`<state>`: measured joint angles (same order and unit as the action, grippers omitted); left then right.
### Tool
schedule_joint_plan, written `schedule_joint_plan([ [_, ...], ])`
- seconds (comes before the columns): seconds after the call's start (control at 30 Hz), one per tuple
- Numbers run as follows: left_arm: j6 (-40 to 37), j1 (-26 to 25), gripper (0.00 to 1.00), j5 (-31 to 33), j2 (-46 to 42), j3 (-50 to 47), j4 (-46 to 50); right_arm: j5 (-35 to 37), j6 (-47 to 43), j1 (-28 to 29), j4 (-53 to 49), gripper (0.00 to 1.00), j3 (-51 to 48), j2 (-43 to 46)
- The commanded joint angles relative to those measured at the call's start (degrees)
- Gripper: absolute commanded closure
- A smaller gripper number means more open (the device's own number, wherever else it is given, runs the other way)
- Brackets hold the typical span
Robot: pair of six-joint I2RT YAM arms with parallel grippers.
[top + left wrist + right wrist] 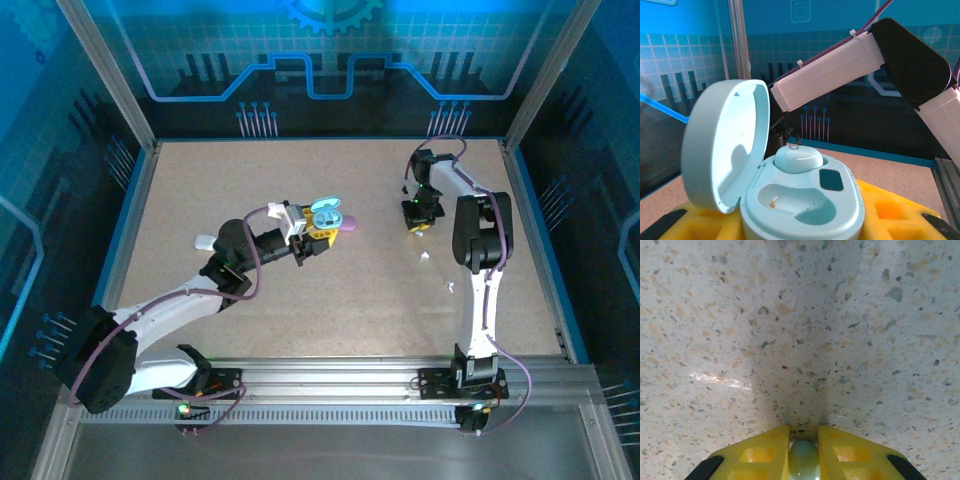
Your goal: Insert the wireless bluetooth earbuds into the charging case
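Pale teal earbud [804,460] pinched between right fingers [760,455].

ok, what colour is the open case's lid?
Pale teal lid on the case, clearest in left wrist view.

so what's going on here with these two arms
The left pincer holds a pale teal charging case with its lid swung open. One earbud sits in the far slot, and the near slot is empty. Over on the right side of the table, the right pincer is closed on a second earbud, down close to the speckled tabletop. That one has not yet been brought to the case.
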<state>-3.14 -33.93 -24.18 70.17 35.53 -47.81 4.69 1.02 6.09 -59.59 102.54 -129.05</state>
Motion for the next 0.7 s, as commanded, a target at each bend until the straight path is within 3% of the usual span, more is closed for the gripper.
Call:
schedule_joint_plan([
  [0.0, -0.37, -0.45, 0.68, 0.58, 0.23, 1.05, -0.69, -2.08, 0.17, 1.54, -1.32, 0.81, 0.26, 0.08],
  [0.3, -0.45, -0.45, 0.68, 1.11, 0.06, 0.6, -0.77, -13.78, 2.62, 3.65, 0.26, 0.8, -5.2, 6.08],
  [0.67, -1.06, -0.41, 0.68, 2.11, -0.8, -0.37, -0.95, -43.07, 11.7, 5.59, 15.1, 0.79, -22.68, 17.55],
])
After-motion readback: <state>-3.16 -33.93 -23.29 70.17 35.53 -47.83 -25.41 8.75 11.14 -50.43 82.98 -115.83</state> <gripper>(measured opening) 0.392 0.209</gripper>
